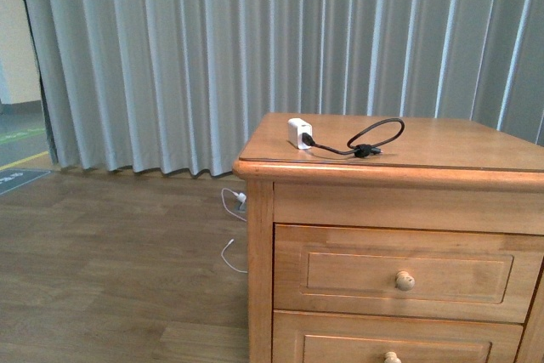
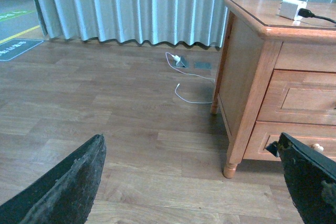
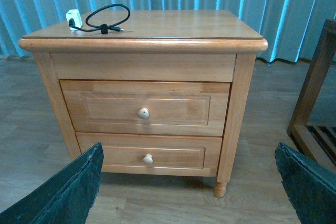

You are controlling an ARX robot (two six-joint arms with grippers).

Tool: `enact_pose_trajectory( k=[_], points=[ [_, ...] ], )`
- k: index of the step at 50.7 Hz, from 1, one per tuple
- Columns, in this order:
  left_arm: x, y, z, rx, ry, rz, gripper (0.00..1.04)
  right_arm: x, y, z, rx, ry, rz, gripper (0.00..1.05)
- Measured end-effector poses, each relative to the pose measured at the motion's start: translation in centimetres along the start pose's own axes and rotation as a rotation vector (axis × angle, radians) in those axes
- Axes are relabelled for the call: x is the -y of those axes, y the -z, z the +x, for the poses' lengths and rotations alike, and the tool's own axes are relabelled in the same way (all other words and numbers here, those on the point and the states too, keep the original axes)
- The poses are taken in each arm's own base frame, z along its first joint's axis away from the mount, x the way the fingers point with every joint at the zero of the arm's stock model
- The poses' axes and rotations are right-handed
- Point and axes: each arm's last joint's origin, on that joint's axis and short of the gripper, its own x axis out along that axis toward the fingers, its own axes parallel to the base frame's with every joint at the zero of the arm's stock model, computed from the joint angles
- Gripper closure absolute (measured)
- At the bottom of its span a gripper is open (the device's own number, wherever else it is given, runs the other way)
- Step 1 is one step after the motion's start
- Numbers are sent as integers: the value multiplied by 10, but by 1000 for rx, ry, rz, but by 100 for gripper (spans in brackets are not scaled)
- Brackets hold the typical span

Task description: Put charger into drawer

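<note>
The charger (image 1: pixel 298 133) is a small white block with a looped black cable, lying on top of the wooden nightstand near its left corner; it also shows as the charger (image 3: pixel 73 17) and the charger (image 2: pixel 292 9). Below the top, the drawer (image 1: pixel 408 271) is closed, with a round pale knob; the right wrist view shows the drawer (image 3: pixel 145 107) face on. My left gripper (image 2: pixel 191 179) is open over bare floor left of the nightstand. My right gripper (image 3: pixel 189 182) is open in front of the nightstand, well back from it. Neither gripper shows in the front view.
A like lower drawer (image 3: pixel 148 157) sits under the upper one. A thin white cable (image 2: pixel 184 77) lies on the floor by the grey curtain (image 1: pixel 255 48). A dark wooden frame (image 3: pixel 315 93) stands to the nightstand's right.
</note>
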Motion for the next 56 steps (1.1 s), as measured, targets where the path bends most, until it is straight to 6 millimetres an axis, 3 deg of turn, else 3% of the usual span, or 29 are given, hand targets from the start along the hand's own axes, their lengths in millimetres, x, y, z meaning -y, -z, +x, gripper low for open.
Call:
enact_pose_trajectory(
  k=[12,23,29,37,56],
  points=[
    [0,0,0,0,0,0,6,0,3,3,-53,54,-88,8],
    [0,0,0,0,0,0,6,-1,-14,36,-115,5,-87,8],
    [0,0,0,0,0,0,6,-4,-17,74,-153,-18,-89,8],
    [0,0,0,0,0,0,6,-16,-3,142,-237,-38,-102,8],
    [0,0,0,0,0,0,6,-53,31,230,-307,-85,-128,8]
  ],
)
